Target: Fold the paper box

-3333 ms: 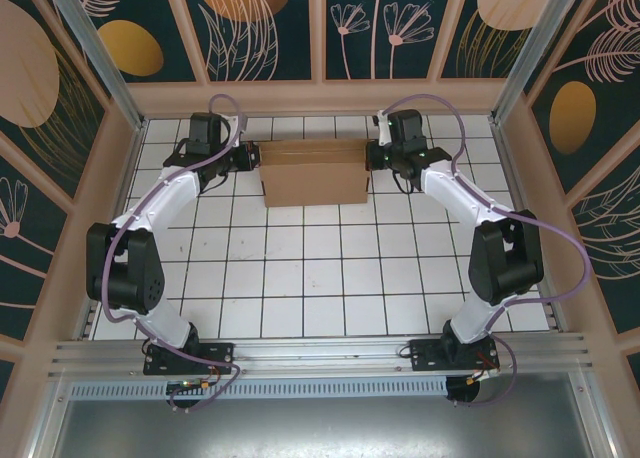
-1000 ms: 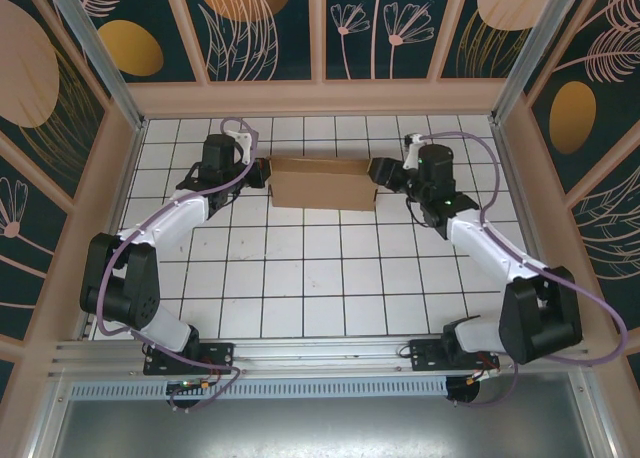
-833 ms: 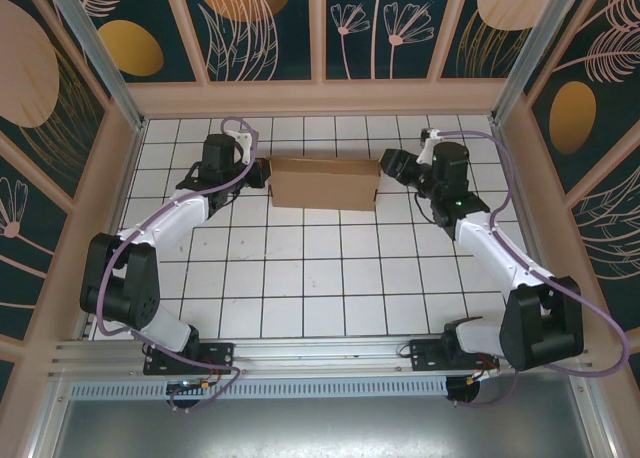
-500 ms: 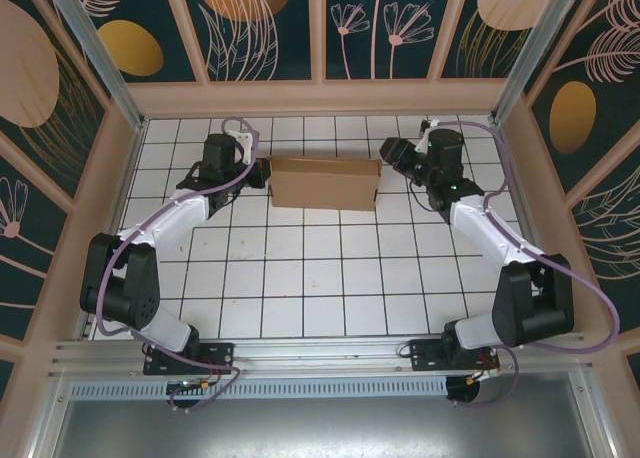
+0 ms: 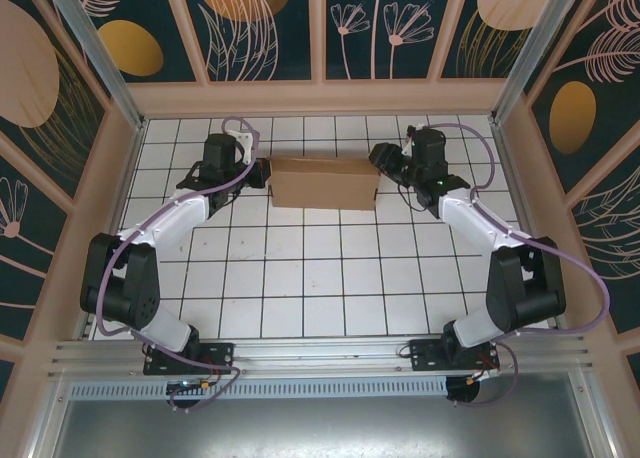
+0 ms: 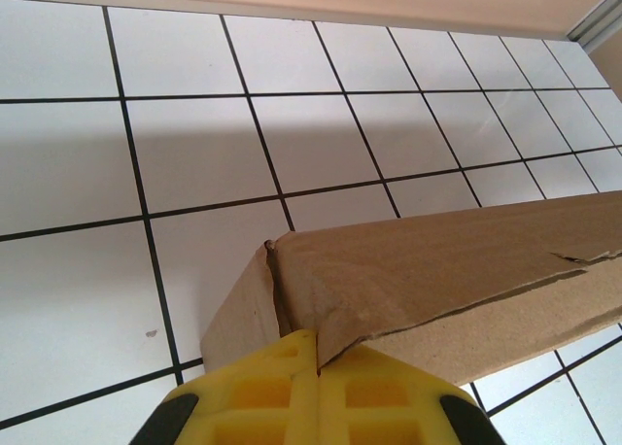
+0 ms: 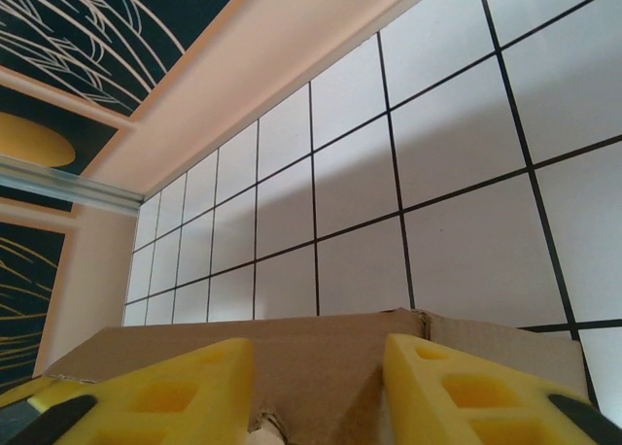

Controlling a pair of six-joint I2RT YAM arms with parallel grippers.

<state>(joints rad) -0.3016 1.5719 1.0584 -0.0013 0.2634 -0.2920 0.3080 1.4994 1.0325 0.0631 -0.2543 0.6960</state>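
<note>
The box (image 5: 323, 182) lies by the middle of the table's (image 5: 300, 288) far edge, long axis left to right, my left gripper (image 6: 316, 358) closed and touching its left end, my right gripper (image 7: 316, 362) half open astride its right edge, not yet gripping.

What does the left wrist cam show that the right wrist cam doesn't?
Left wrist: the left gripper, yellow fingers pressed together at a corner of the paper box, and a slit along the box's long face. Right wrist: the right gripper, fingers apart with the box edge between them, plus the patterned back wall and a metal rail. Both: the brown cardboard and the white tiled table.
</note>
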